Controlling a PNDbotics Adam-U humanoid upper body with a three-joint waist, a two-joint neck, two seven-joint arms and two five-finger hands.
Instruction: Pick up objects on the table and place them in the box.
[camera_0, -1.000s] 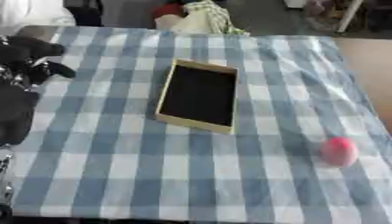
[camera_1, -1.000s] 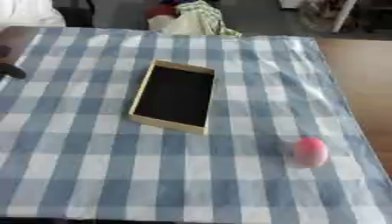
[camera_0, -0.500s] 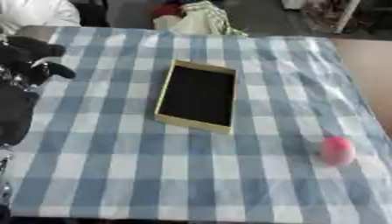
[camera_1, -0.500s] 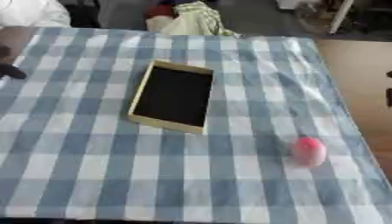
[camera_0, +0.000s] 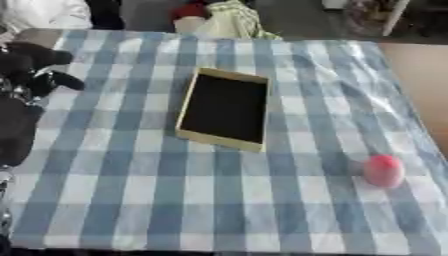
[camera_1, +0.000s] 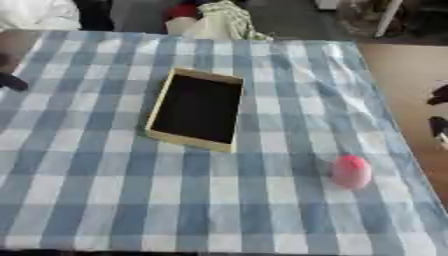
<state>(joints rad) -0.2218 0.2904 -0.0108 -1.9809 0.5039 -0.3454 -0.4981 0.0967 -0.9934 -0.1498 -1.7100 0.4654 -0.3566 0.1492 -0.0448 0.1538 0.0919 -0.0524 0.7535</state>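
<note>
A shallow tan box (camera_0: 185, 109) with a black inside lies open at the middle of the checked tablecloth (camera_0: 131, 190). A round pink object (camera_1: 351, 171) rests on the cloth near the right edge, well apart from the box. My left hand (camera_0: 33, 67), black, hangs over the cloth's left edge with its fingers relaxed and empty, left of the box. A dark bit of my right hand (camera_1: 438, 96) shows at the right border, beyond the cloth's edge and above the pink object.
The blue and white cloth covers most of the table. Bundled clothes and bags (camera_0: 229, 17) sit behind the far edge. Brown table top lies to the right of the cloth.
My right hand has come into sight at the right border. The left hand, the box and the pink object have stayed where they were.
</note>
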